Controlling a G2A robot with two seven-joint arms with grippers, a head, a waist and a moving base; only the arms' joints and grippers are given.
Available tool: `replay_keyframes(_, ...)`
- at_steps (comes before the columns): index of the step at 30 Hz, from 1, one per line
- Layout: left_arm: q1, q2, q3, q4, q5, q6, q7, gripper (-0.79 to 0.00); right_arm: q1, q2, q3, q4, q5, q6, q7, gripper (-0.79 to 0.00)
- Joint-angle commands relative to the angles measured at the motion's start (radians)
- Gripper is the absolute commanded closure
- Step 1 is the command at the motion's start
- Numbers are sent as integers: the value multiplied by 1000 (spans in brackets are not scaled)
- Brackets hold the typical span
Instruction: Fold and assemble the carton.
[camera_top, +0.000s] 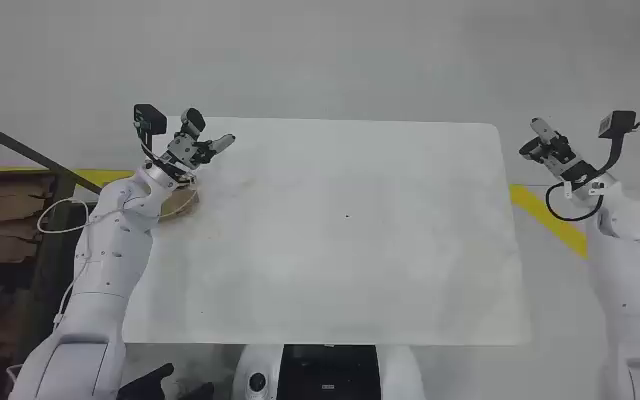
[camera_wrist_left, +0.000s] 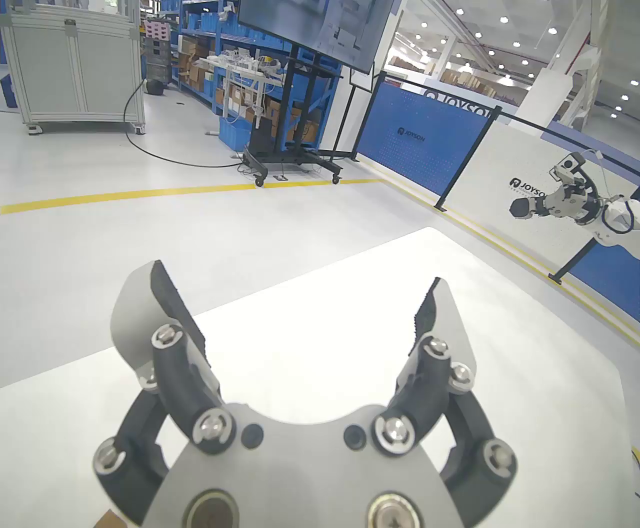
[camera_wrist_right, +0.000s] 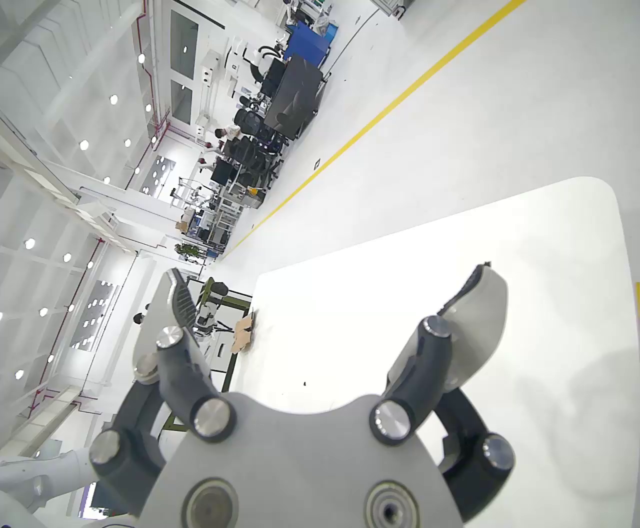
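A flat brown carton (camera_top: 180, 203) lies at the table's left edge, mostly hidden beneath my left arm; it appears far off as a tan piece (camera_wrist_right: 244, 331) in the right wrist view. My left gripper (camera_top: 207, 136) hangs open over the table's far left corner, just beyond the carton, its jaws (camera_wrist_left: 297, 290) spread wide with nothing between them. My right gripper (camera_top: 541, 138) is raised off the table's far right corner, open and empty (camera_wrist_right: 330, 290). It also shows in the distance as the other arm's gripper (camera_wrist_left: 522, 207) in the left wrist view.
The white table (camera_top: 340, 230) carries a small dark speck (camera_top: 347, 214) near its middle. More brown cardboard (camera_top: 20, 215) is stacked on the floor left of the table. Yellow floor tape (camera_top: 545, 215) runs past the right side.
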Motion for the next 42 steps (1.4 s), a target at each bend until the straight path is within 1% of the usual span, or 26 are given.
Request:
replay_keyframes(1,0,0,0,0,0,0,0,-784,0,0,0,0,0,0,0,-785)
replay_keyframes(18,0,0,0,0,0,0,0,-784,0,0,0,0,0,0,0,-785)
replay_keyframes(21,17,-2,-3,-16,-38,24,-11,-785,0,0,0,0,0,0,0,-785)
replay_keyframes(23,24,0,-20,-8,-95,59,-69,-785,0,0,0,0,0,0,0,-785)
replay_keyframes(24,28,1,-27,-9,-143,57,-102,-785,0,0,0,0,0,0,0,-785)
replay_keyframes(25,35,2,-35,-6,-209,35,-142,-785,0,0,0,0,0,0,0,-785)
replay_keyframes(29,64,19,-101,-6,-416,10,-316,-785,0,0,0,0,0,0,0,-785)
replay_keyframes(31,87,26,-130,-6,-567,3,-402,-785,0,0,0,0,0,0,0,-785)
replay_keyframes(32,97,30,-146,-13,-644,7,-453,-785,0,0,0,0,0,0,0,-785)
replay_keyframes(35,131,49,-211,-49,-777,35,-568,-785,0,0,0,0,0,0,0,-785)
replay_keyframes(38,168,63,-266,-87,-835,64,-631,-785,0,0,0,0,0,0,0,-785)
replay_keyframes(42,200,74,-311,-84,-931,113,-692,-785,0,0,0,0,0,0,0,-785)
